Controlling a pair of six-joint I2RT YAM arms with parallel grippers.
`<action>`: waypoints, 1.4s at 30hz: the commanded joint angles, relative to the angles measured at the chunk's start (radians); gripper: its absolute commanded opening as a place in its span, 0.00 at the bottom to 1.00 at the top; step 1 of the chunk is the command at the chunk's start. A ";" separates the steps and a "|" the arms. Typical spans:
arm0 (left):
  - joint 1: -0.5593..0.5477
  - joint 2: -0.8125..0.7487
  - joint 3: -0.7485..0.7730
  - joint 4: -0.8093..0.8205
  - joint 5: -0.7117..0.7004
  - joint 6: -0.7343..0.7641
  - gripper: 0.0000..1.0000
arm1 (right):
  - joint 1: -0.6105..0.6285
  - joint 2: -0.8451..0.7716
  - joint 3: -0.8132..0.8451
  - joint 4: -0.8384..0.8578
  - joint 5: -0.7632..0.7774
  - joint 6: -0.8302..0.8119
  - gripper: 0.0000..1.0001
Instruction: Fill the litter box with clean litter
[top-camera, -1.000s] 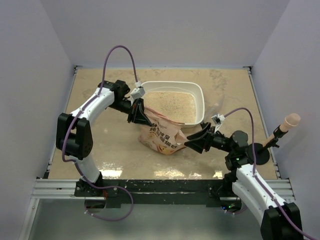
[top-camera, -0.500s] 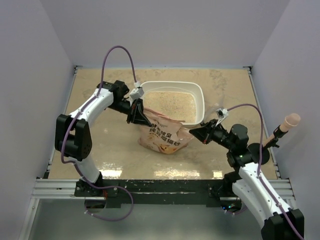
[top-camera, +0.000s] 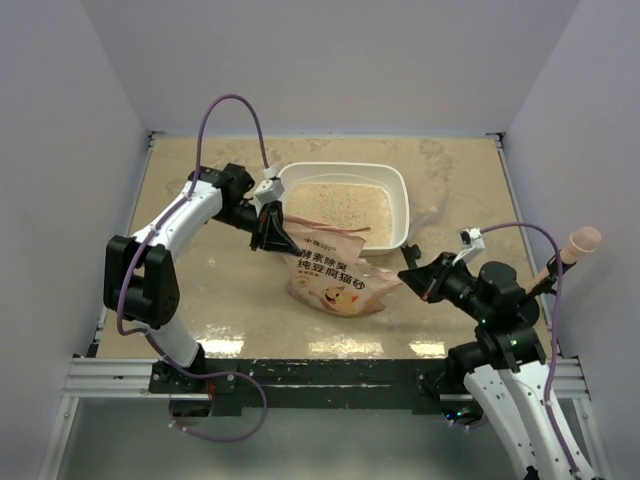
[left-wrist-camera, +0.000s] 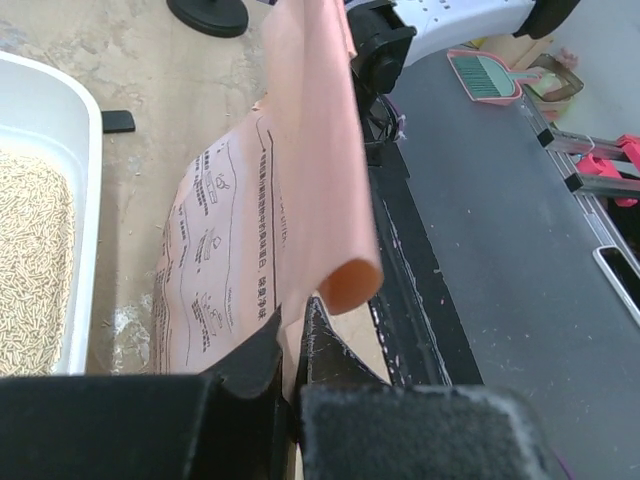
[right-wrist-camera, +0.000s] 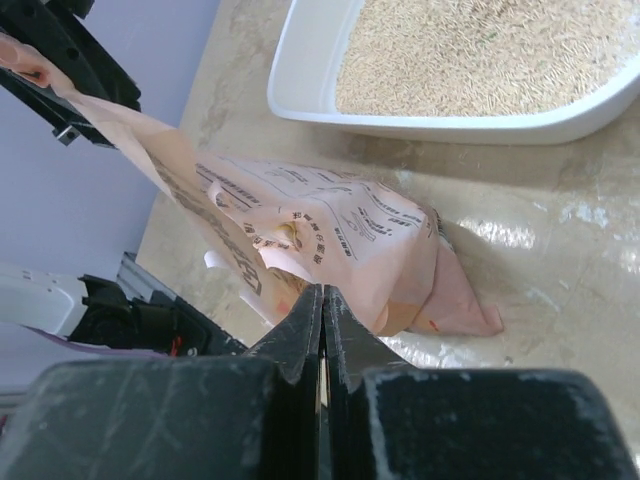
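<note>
Litter box (top-camera: 401, 196), pale litter (top-camera: 340, 205) inside, lies just beyond the orange-pink bag (top-camera: 335, 275) between my grippers. My left gripper (top-camera: 273, 233) clamps the bag by the box's near-left corner. My right gripper (top-camera: 408, 274) is clenched at the bag's other end, grip unclear.

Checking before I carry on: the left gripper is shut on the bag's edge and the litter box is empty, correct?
Not quite. The litter box is not empty: the top external view shows pale litter spread across its floor. The rest holds: the left gripper is shut on the bag at its edge.
</note>
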 joint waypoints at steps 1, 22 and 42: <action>0.049 -0.042 -0.001 -0.019 0.194 0.044 0.00 | -0.019 -0.006 0.137 -0.252 0.151 0.025 0.00; 0.049 -0.054 -0.113 -0.019 0.189 0.060 0.00 | -0.012 -0.041 -0.031 0.151 -0.314 -0.084 0.61; 0.049 -0.040 -0.121 -0.019 0.186 0.068 0.00 | 0.024 0.098 -0.195 0.515 -0.421 -0.129 0.58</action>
